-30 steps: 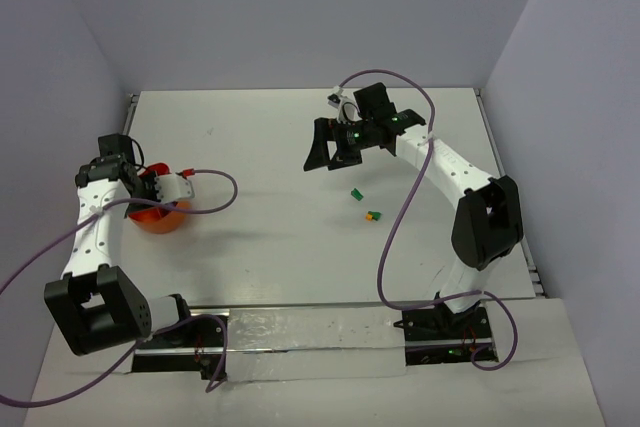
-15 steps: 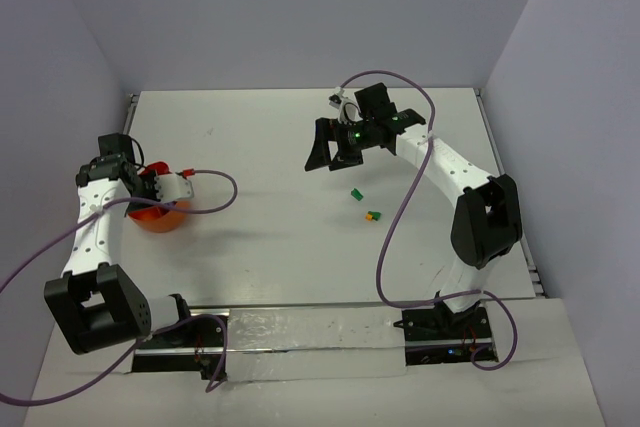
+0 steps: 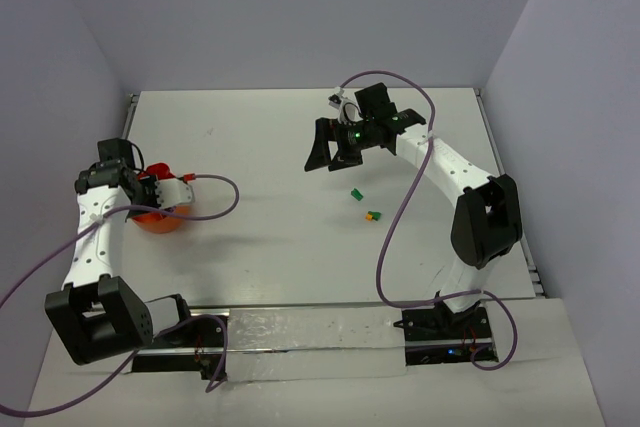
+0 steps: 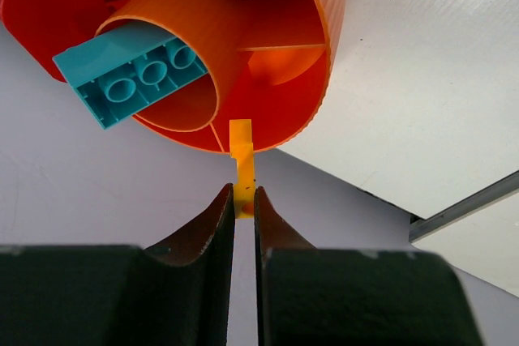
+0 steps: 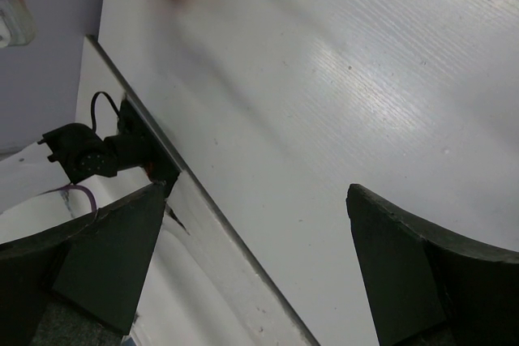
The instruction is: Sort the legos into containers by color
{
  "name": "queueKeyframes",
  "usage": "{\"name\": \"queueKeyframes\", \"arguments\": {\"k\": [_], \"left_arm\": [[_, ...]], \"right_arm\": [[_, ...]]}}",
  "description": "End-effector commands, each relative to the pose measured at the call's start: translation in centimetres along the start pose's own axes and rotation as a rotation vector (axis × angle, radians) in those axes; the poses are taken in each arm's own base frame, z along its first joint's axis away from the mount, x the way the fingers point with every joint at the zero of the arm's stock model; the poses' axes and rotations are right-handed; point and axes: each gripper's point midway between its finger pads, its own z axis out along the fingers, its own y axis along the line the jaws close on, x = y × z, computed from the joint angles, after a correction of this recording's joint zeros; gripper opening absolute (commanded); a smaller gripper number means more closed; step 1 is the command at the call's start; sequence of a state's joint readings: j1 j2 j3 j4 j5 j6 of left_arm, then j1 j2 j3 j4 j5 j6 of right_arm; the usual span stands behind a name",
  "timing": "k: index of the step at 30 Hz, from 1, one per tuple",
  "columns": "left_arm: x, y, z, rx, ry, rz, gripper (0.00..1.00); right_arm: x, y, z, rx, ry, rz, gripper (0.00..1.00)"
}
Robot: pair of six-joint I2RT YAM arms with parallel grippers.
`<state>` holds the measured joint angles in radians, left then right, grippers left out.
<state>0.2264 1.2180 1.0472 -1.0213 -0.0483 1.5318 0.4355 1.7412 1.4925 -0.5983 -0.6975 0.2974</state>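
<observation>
The left pincer [image 4: 243,204], clamped on a thin yellow lego over the orange bowl [image 4: 320,54] at the table's [image 3: 260,147] left side, has just shifted slightly, while the right pincer [image 3: 331,155] still hangs wide open and empty beyond two unsorted bricks [image 3: 355,193] mid-table.

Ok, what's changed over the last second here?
Only the left arm moved. It eased slightly back toward the near-left edge, and its lower links sit a little lower in the top view. The left gripper stays by the rim of the orange bowl, shut on a thin yellow lego. Nothing was picked up or let go. The right gripper stayed open and still. The green lego and orange lego haven't moved.
</observation>
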Motion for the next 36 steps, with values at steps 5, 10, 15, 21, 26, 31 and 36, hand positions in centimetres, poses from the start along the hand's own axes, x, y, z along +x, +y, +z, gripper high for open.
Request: {"name": "queueKeyframes", "arguments": {"k": [5, 10, 15, 21, 26, 31, 36], "left_arm": [[-0.2, -1.5, 0.0, 0.047, -0.018, 0.033, 0.18], [0.2, -0.9, 1.1, 0.028, 0.003, 0.033, 0.26], [-0.2, 1.1, 1.7, -0.007, -0.007, 0.010, 0.30], [-1.0, 2.7, 1.2, -0.053, -0.047, 0.017, 0.33], [-4.5, 4.1, -3.2, -0.134, -0.235, 0.013, 0.40], [-9.5, 4.6, -8.7, -0.136, -0.442, -0.055, 0.48], [-15.8, 2.8, -11.2, -0.034, -0.597, -0.107, 0.52]], "right_arm": [[-1.2, 0.6, -0.4, -0.021, -0.027, -0.031, 1.00], [-1.0, 0.3, -0.3, -0.017, -0.019, -0.030, 1.00], [-1.1, 0.2, -0.2, -0.013, -0.017, -0.034, 1.00], [-0.8, -0.2, -0.4, 0.011, -0.013, -0.047, 1.00], [0.7, -3.0, -2.0, 0.151, 0.013, -0.147, 0.98], [4.8, -8.1, -4.8, 0.297, 0.156, -0.273, 0.82], [7.9, -13.0, -7.7, 0.428, 0.281, -0.337, 0.61]]}}
